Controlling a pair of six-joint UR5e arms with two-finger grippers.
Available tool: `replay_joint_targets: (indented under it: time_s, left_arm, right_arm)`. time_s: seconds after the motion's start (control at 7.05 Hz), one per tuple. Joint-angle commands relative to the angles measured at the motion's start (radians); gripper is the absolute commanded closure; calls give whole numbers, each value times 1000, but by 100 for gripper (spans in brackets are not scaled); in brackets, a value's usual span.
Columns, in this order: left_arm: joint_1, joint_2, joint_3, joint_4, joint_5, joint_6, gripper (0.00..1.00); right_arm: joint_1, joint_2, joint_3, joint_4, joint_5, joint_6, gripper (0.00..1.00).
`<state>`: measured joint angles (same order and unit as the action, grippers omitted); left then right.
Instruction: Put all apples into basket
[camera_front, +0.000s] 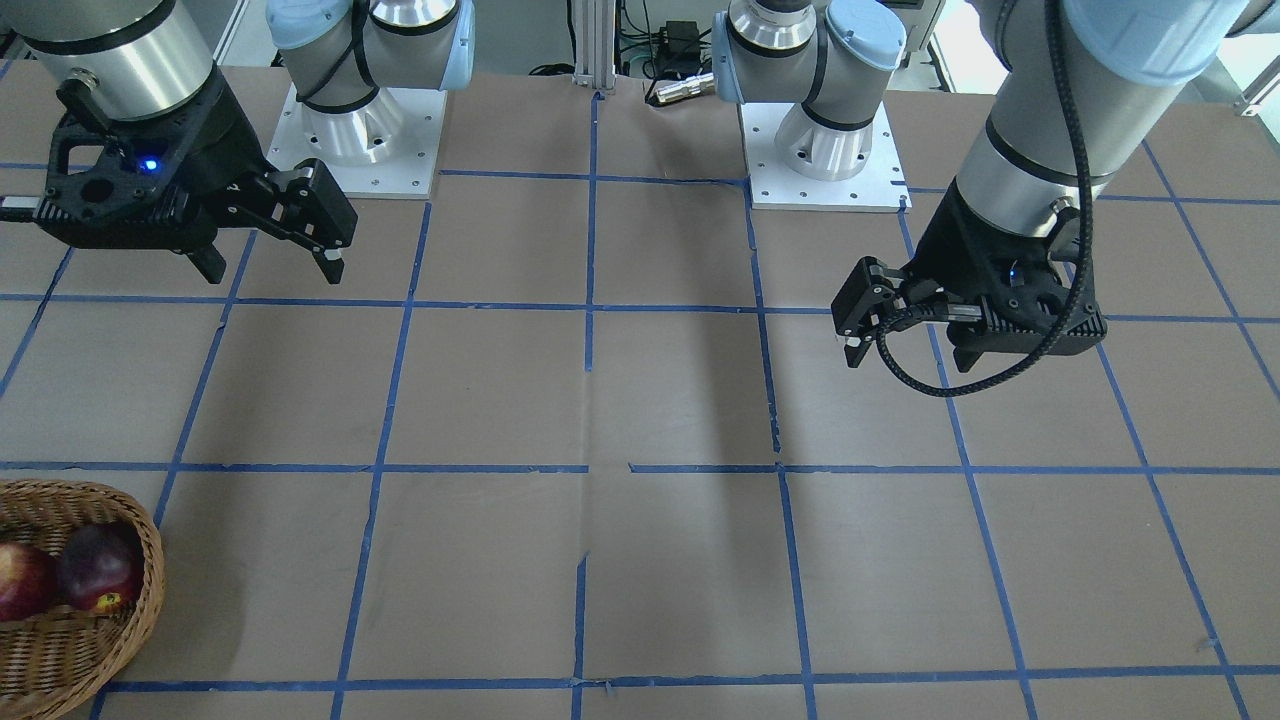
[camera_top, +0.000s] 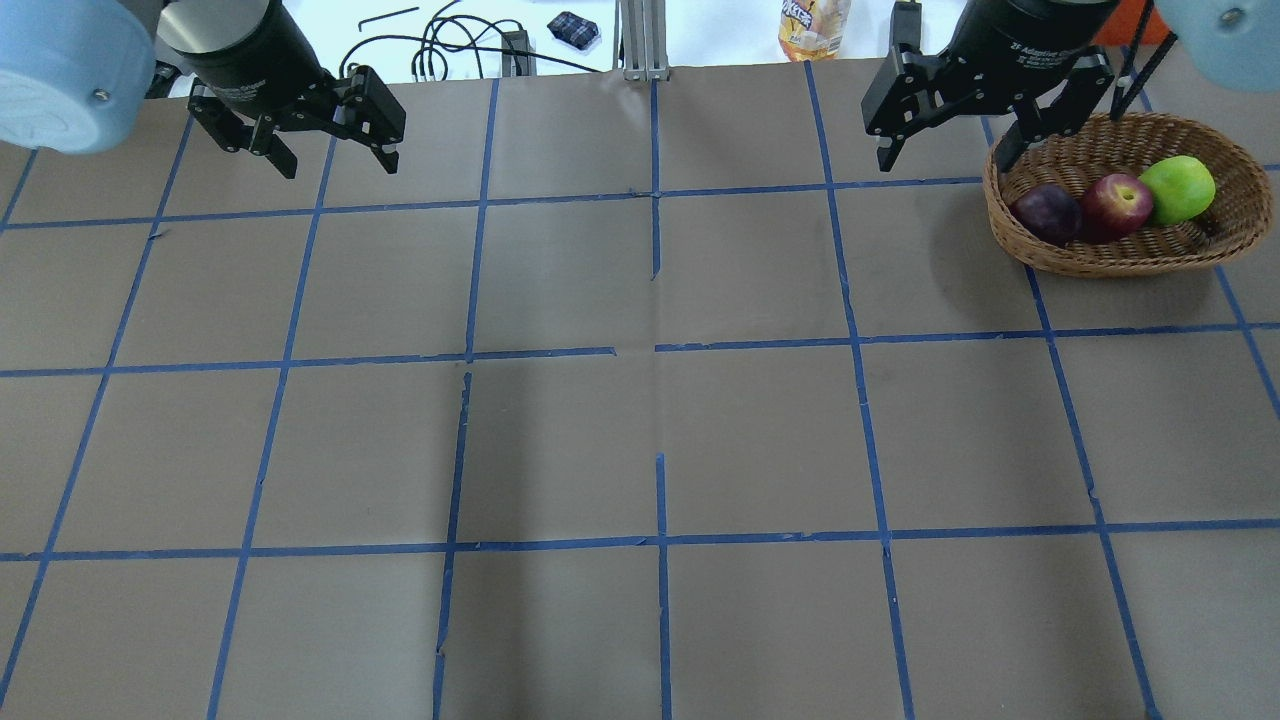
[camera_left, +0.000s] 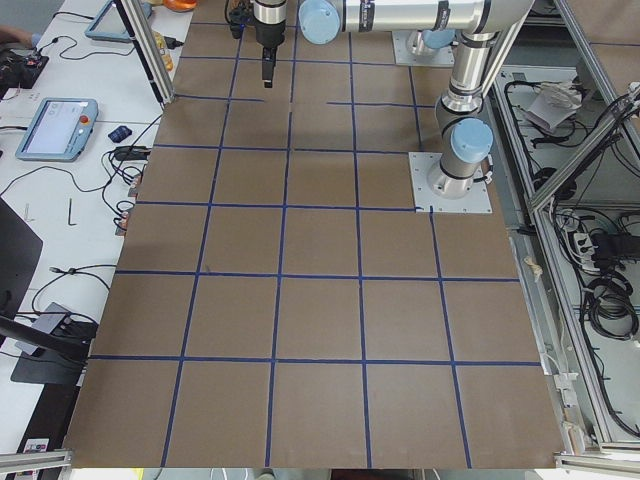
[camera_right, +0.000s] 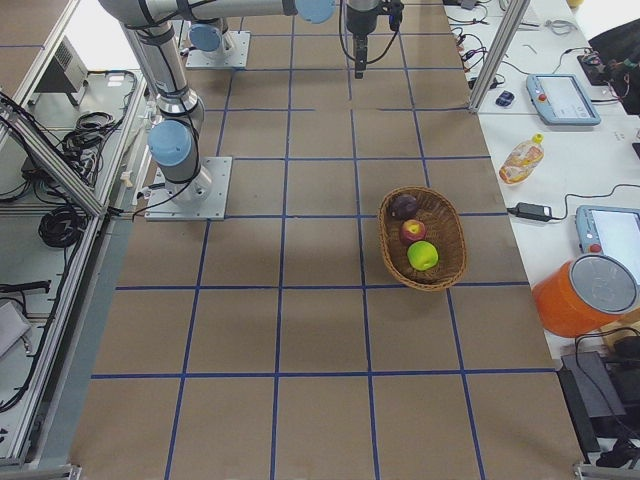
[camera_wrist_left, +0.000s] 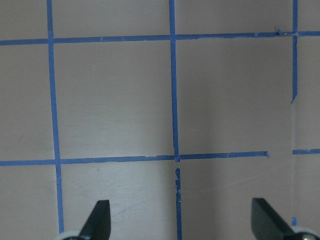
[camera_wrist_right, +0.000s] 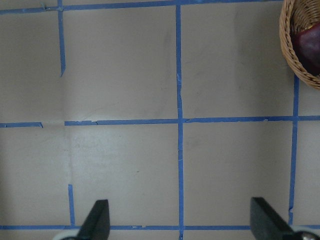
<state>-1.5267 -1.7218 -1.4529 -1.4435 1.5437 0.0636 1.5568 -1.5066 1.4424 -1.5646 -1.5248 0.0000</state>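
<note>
From the overhead view, all three apples sat inside the wicker basket (camera_top: 1120, 260) at the far right of the tabletop (camera_top: 760, 440). They lay in a row along the basket's long axis, which ran left to right: the maroon apple (camera_top: 1046, 213) on the left, the red apple (camera_top: 1115, 205) touching it in the middle, and the green apple (camera_top: 1178, 188) on the right.

The right gripper (camera_top: 942, 160) hung raised just left of the basket, its fingers spread wide with nothing between them. One finger appeared to be over the basket's left rim. That arm was by far the nearer to the fruit. The left gripper (camera_top: 338, 165) hung well apart at the far left, its fingers equally spread and empty.

Each wrist view showed only taped tabletop between the fingers, with a sliver of the basket in the corner of the right one. I found no apple outside the basket in any view, so I judged the task done and no further grasp needed. A drink pouch (camera_top: 812, 20) lay beyond the far edge, out of the way.
</note>
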Motion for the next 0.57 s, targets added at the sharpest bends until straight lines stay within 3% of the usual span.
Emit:
replay_joint_targets:
  time_s: [0.0,0.43]
  left_arm:
    - [-4,-5,2,-21,2,-7,0]
    - [-3,-7,14,-84,15,-7,0]
  right_arm:
    - [0,2,3,-17,-6,-6,0]
    - [-4,6,3,-11,-6,-8,0]
